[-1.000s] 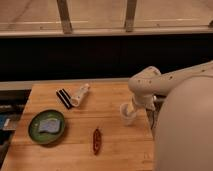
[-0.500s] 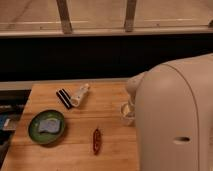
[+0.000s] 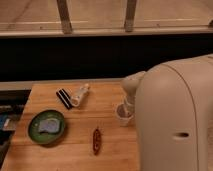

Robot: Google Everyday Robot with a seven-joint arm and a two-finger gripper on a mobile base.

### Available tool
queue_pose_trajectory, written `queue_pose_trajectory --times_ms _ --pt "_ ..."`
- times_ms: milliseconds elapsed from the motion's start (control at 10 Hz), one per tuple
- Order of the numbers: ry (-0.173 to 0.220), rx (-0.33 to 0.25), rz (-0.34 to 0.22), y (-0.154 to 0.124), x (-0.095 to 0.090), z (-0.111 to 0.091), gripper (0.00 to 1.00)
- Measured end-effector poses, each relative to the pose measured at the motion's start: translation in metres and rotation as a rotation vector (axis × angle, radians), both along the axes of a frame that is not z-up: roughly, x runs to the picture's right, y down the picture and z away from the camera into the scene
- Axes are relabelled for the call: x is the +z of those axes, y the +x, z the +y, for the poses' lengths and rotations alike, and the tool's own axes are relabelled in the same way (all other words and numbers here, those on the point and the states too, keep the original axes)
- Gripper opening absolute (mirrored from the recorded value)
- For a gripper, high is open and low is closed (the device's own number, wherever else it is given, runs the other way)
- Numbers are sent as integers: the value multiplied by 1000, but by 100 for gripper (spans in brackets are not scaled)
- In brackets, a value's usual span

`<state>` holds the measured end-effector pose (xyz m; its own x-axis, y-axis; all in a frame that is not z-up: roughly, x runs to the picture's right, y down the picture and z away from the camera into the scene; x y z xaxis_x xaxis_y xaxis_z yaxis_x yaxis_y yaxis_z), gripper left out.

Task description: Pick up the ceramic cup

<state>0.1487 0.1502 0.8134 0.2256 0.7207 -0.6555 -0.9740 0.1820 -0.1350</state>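
Note:
The ceramic cup [image 3: 123, 114] is small, white and round and stands upright on the wooden table [image 3: 75, 155] near its right side. My gripper [image 3: 129, 103] comes down from the white arm [image 3: 175, 115] and sits right over the cup's far right rim, partly hiding it. The arm's large white shell fills the right of the camera view and hides the table's right end.
A green plate [image 3: 36, 131] with a pale blue-white item on it sits front left. A black bar [image 3: 63, 98] and a white narrow-necked bottle [image 3: 80, 94] lie at the back. A red-brown oblong object [image 3: 96, 141] lies front centre. A dark wall and railing stand behind.
The arm's white shell has swung in and now covers far more of the right side than a second ago. The gripper stays at the cup, which has shifted slightly left.

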Motion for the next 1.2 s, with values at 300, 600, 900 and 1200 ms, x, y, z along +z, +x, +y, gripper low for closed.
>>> queue_pose_trajectory --times_ms 300,600,900,1200 --pt "7 27 -74 -13 -10 -7 0" --pt "74 50 -149 -38 -21 -34 0" --pt "186 55 -202 -61 -47 -78 0" --pt "336 115 -230 -68 -80 -125 0"
